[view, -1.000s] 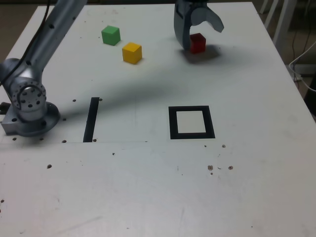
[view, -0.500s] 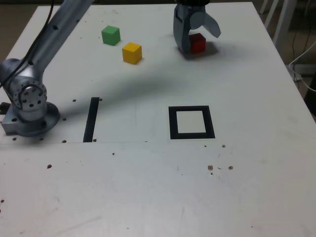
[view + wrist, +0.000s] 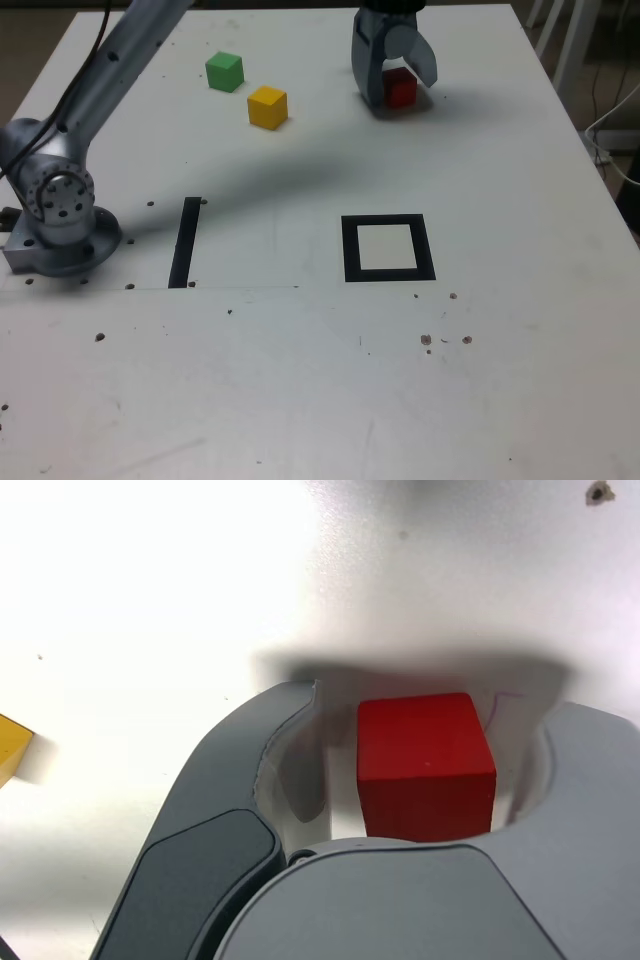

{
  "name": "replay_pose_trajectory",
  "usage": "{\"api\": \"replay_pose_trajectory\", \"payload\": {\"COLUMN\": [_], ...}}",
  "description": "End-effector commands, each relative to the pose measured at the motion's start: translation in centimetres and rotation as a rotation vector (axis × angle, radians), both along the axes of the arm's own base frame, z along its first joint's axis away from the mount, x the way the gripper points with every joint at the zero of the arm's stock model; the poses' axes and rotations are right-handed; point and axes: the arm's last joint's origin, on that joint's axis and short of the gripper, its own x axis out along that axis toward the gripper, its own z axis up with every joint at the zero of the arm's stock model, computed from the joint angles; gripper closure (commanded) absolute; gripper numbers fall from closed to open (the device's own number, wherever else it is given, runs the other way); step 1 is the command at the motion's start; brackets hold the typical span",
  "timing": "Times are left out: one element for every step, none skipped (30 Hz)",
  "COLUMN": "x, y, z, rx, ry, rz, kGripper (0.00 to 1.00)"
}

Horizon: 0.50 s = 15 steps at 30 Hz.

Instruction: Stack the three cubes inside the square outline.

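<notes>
White table (image 3: 250, 380), dark specks; black strip (image 3: 185, 243); pale cable (image 3: 605, 150) beyond table edge.

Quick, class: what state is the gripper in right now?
Gripper: open, its jaws on either side of the red cube, not yet closed on it.

Exterior: high, slanting down, far; wrist: close, seemingly downward; both catch red cube (image 3: 401, 88).
</notes>
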Motion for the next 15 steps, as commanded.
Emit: {"api": "replay_pose_trajectory", "payload": {"x": [0.2,0.2,0.2,0.2,0.2,0.2,0.2,0.2,0.2,0.2,0.2,0.1,0.1,0.0,0.0], "y": [-0.2,-0.2,-0.2,-0.3,-0.3,-0.4,-0.4,-0.5,-0.5,-0.6,-0.7,-0.8,-0.9,-1.1,-1.3], "z": [0.0,0.0,0.0,0.0,0.0,0.0,0.0,0.1,0.1,0.2,0.3,0.4,0.6,0.8,1.0], "rx": [0.003,0.003,0.003,0.003,0.004,0.004,0.005,0.007,0.009,0.012,0.015,0.019,0.023,0.027,0.031], "ry": [0.003,0.005,0.007,0.009,0.01,0.011,0.014,0.015,0.017,0.019,0.02,0.022,0.024,0.026,0.028], "rz": [-0.007,-0.008,-0.009,-0.01,-0.011,-0.012,-0.014,-0.015,-0.017,-0.018,-0.02,-0.022,-0.025,-0.027,-0.031], "kGripper": [0.68,0.68,0.68,0.68,0.68,0.68,0.68,0.68,0.69,0.69,0.69,0.69,0.69,0.69,0.69]}}
